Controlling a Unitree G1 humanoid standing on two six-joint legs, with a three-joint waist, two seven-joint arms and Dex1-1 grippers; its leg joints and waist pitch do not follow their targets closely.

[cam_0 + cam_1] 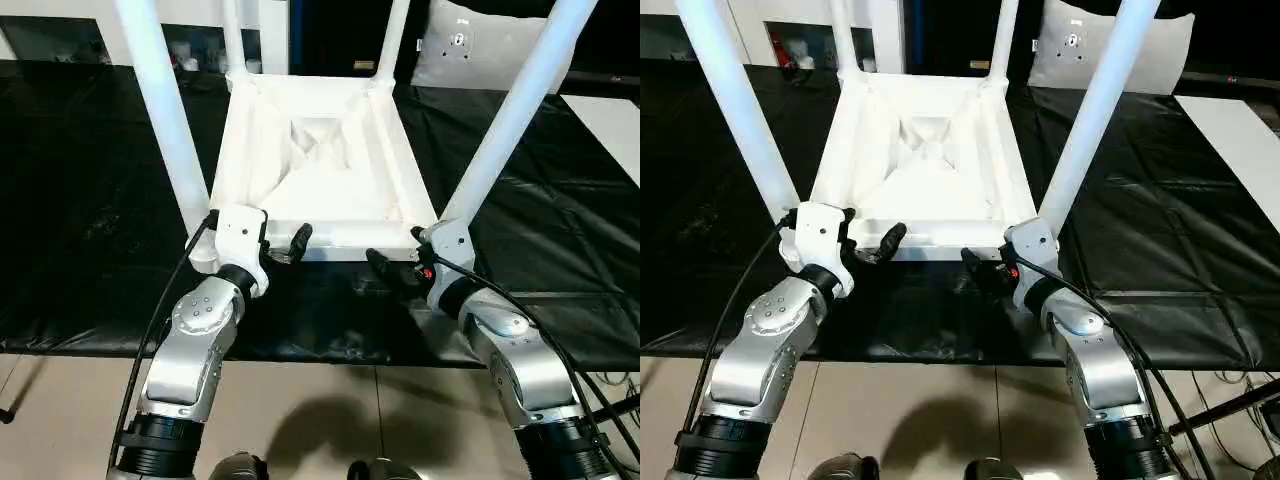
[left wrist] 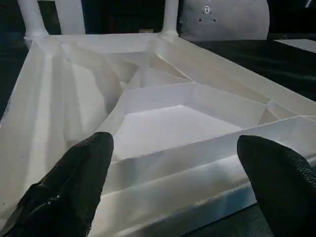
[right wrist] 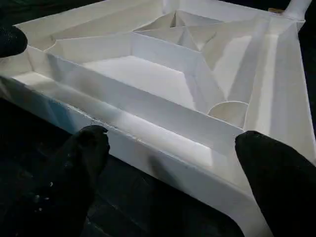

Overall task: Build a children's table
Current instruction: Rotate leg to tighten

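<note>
The children's table (image 1: 320, 150) lies upside down on the black sheet, ribbed underside up. Its four white legs stand up from the corner sockets: near left leg (image 1: 165, 120), near right leg (image 1: 510, 120), and two far legs (image 1: 235, 35) (image 1: 392, 40). My left gripper (image 1: 285, 250) is open at the table's near edge, close to the near left corner. In the left wrist view the near rim (image 2: 197, 163) runs across between the fingers (image 2: 74, 187). My right gripper (image 1: 400, 258) is open at the near right corner, and that corner's rim (image 3: 163, 158) lies between its fingers (image 3: 276, 182).
A black sheet (image 1: 90, 200) covers the work surface, and its front edge (image 1: 320, 358) runs just behind my wrists, with beige floor below. A pale grey panel (image 1: 490, 45) stands at the back right. A white cabinet (image 1: 790, 40) is at the back left.
</note>
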